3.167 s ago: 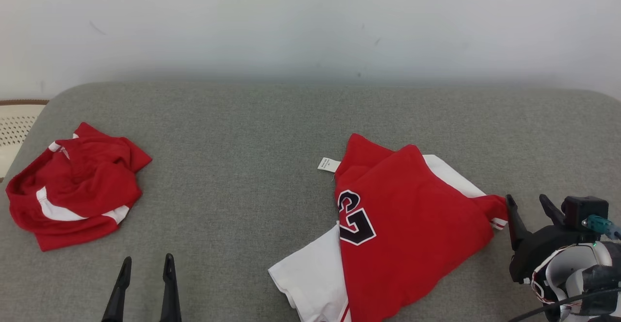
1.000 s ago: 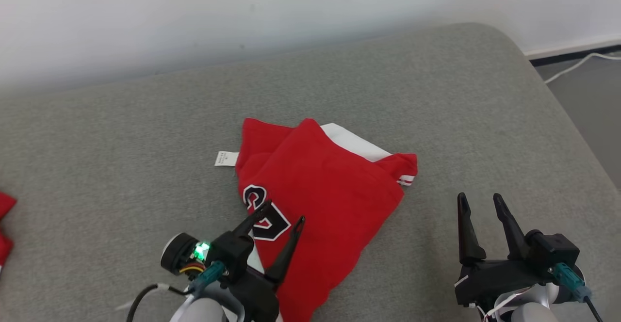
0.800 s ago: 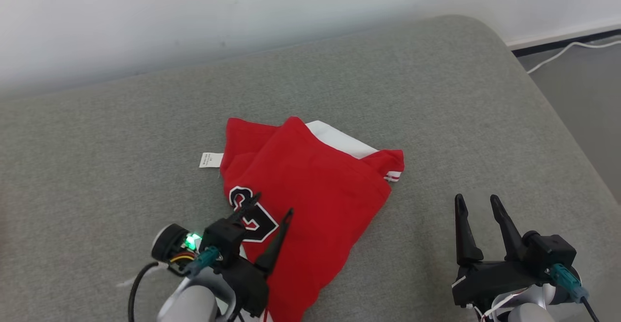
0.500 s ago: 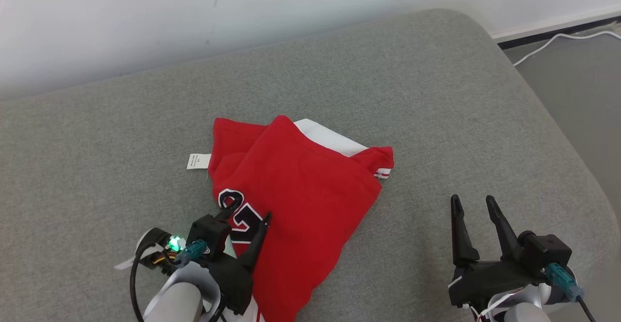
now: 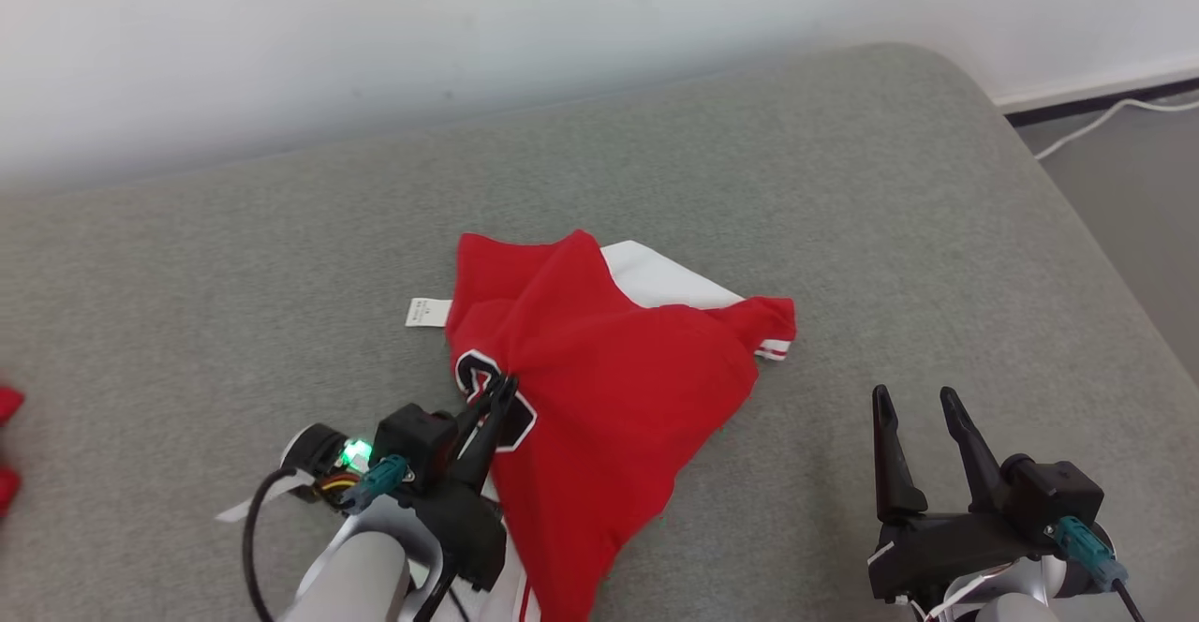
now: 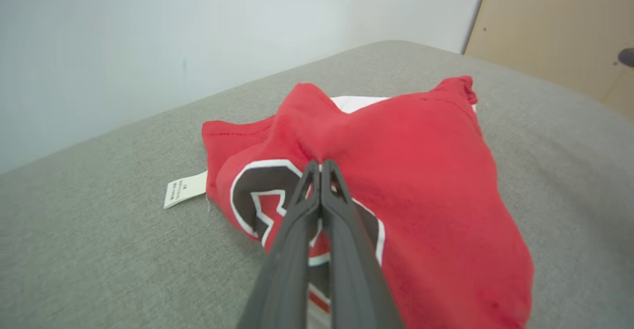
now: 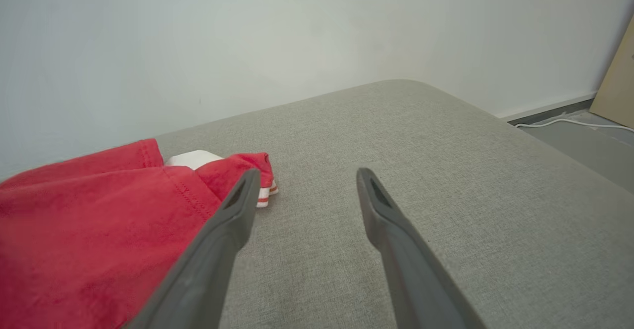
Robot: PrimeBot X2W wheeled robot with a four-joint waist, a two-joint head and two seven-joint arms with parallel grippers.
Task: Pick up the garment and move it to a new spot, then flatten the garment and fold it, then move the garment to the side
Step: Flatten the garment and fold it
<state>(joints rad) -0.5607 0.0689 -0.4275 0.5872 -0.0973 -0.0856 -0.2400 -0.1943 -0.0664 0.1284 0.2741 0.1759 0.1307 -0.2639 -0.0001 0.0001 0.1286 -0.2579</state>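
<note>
Early stage. Your left pincer [image 5: 504, 386] is clamped shut on garment [image 5: 618, 388], pinching red cloth by black number, lower centre of head view; fabric bunches toward tips. Garment lies crumpled mid-frame, mostly down on surface [image 5: 843, 191]; lift looks barely begun. Left for you: carry to new spot, flatten, fold, shift aside. Right pincer [image 5: 910, 397] lower right, jaws apart, empty, off garment. Surface grey, padded, rounded corner upper right. White wall [image 5: 468, 22] behind; floor [image 5: 1138, 200] and white cable [image 5: 1105, 114] far right.
</note>
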